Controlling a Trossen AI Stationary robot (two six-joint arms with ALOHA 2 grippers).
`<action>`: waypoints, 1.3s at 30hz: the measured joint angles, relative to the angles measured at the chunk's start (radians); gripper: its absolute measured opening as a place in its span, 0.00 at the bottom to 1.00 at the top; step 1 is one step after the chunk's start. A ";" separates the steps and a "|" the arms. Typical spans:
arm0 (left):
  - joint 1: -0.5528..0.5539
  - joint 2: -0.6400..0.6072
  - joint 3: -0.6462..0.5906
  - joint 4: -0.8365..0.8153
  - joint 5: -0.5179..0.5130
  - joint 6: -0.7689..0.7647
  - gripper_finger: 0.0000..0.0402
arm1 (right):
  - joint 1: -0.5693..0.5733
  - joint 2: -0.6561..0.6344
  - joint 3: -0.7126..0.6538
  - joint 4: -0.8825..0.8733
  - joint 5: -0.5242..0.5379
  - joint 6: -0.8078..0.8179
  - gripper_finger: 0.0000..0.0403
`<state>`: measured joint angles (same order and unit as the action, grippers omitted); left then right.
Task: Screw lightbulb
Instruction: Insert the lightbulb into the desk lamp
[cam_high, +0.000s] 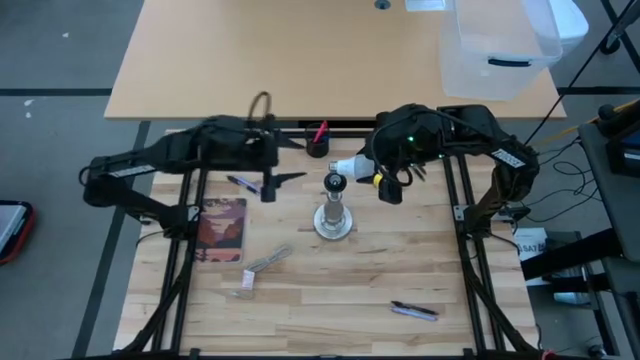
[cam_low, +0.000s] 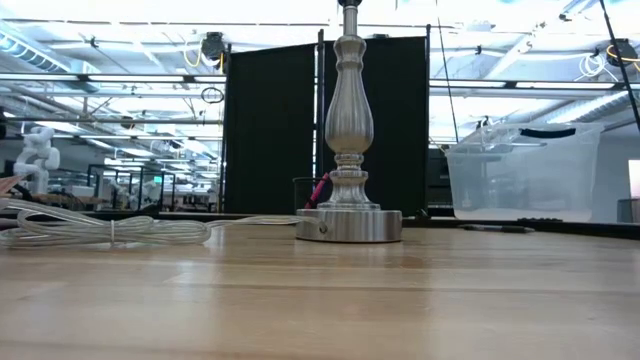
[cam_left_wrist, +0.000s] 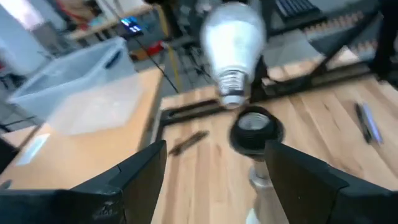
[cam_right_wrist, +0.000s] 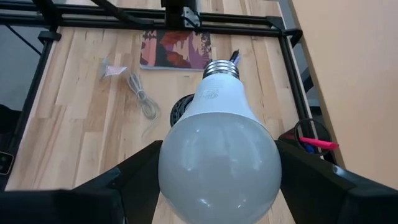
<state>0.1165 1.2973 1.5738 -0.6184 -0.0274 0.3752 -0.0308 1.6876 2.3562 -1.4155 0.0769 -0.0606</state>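
— Frosted white lightbulb (cam_right_wrist: 217, 155) is clamped in my right gripper (cam_high: 385, 172), screw base aimed at the lamp socket (cam_left_wrist: 256, 129), just beside it and apart.

— And your left?

— Left gripper (cam_high: 283, 178) hangs near the socket stand (cam_high: 334, 215), fingers spread, empty.

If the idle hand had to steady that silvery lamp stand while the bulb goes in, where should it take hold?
Probably the narrow neck of the silvery turned-metal lamp stand, just above its round disc foot. The post stands upright and pinches in there, so two fingers could close round it from the side. The left hand waits open on that side, while the right hand holds the frosted white lightbulb by its globe, near the black socket.
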 joint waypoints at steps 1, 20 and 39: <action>0.000 0.025 0.036 -0.041 0.000 0.007 0.68 | 0.001 0.001 0.000 0.000 0.000 0.000 0.68; -0.001 0.299 0.464 -0.319 0.094 0.031 0.68 | 0.020 0.001 0.000 0.010 0.000 -0.012 0.68; -0.028 0.344 0.463 -0.272 0.147 0.027 0.68 | 0.020 0.057 0.000 0.021 -0.005 -0.034 0.68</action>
<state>0.0883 1.6410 2.0373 -0.8906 0.1196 0.4021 -0.0113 1.7448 2.3562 -1.3949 0.0723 -0.0945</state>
